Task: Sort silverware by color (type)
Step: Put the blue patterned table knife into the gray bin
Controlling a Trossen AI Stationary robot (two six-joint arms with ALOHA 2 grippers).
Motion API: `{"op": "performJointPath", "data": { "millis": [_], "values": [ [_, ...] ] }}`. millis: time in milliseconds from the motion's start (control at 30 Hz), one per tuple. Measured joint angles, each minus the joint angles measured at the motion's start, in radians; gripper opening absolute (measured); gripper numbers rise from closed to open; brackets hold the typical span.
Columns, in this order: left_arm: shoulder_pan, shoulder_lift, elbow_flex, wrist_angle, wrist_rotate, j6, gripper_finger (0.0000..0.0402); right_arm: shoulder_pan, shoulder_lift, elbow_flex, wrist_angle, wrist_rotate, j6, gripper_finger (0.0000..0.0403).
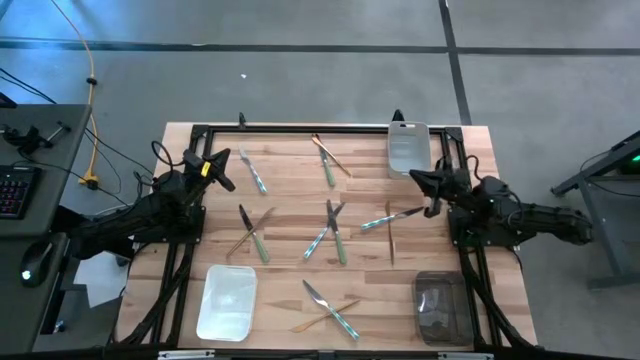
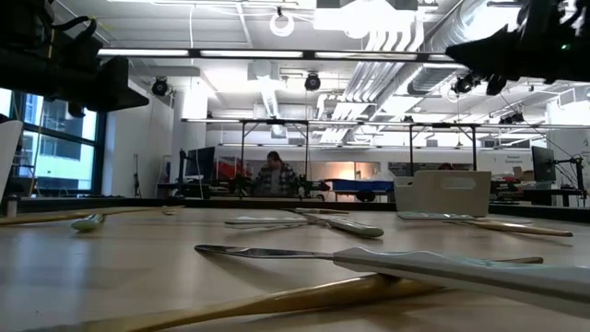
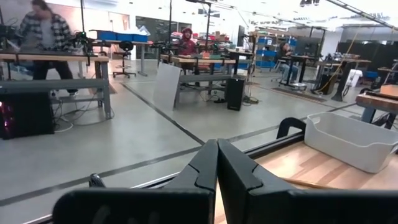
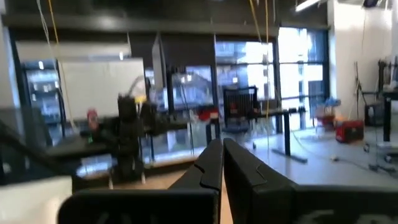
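Slim silverware [image 1: 333, 231] lies scattered in crossed pairs on the wooden surface [image 1: 290, 200]: pale green, light blue and gold. Left hand [image 1: 222, 170] and right hand [image 1: 420, 180] hover, fingers pressed together.

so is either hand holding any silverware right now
No. Both the left hand and right hand are shut on nothing; the silverware lies on the table.
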Motion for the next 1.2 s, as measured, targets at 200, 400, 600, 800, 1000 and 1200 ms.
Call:
{"op": "performJointPath", "data": {
  "millis": [200,400,600,800,1000,1200],
  "values": [
    [0.0,0.0,0.0,0.0,0.003,0.026,0.0,0.0,0.283,0.05,-0.005,0.008,0.009,0.0],
    [0.0,0.0,0.0,0.0,0.003,0.026,0.0,0.0,0.569,0.179,-0.089,0.008,0.053,0.001],
    [-0.001,0.0,0.0,-0.006,0.053,0.026,0.0,0.0,0.82,0.37,-0.315,-0.008,0.08,0.0083],
    [-0.001,0.0,0.0,-0.007,0.097,0.026,0.0,0.027,1.023,0.582,-0.693,-0.086,0.115,0.0166],
    [-0.001,0.0,0.0,-0.008,0.11,0.026,0.0,0.125,1.174,0.704,-0.865,-0.088,0.11,0.0192],
    [0.0,0.0,0.0,-0.018,0.11,0.052,0.0,0.195,1.295,0.75,-0.883,-0.09,0.11,0.0193]
  ]
}}
